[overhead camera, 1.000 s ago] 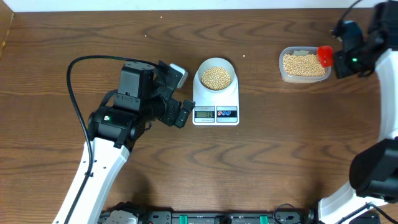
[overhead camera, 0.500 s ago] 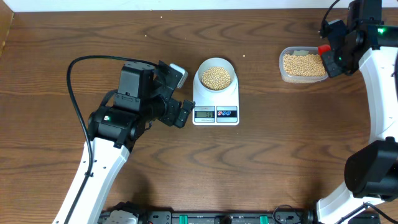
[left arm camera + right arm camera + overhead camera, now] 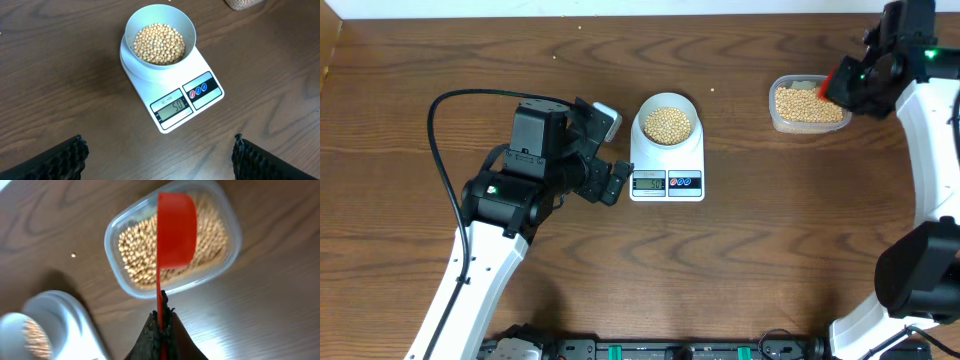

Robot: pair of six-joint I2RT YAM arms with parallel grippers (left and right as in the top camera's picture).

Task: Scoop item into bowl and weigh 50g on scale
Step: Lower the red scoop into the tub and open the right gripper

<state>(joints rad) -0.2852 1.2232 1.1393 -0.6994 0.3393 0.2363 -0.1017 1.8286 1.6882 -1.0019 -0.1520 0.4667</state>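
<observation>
Apparently done: scale reads 50. Right hand clenched on scoop over tub; I'd park it there. Left hand released.

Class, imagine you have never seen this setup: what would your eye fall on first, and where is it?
The red scoop, gripped by the right tool, stands out most, poised over the clear tub at the table's right end. Next comes the pale bowl holding tan beans on the white scale at centre, its display reading 50.
</observation>
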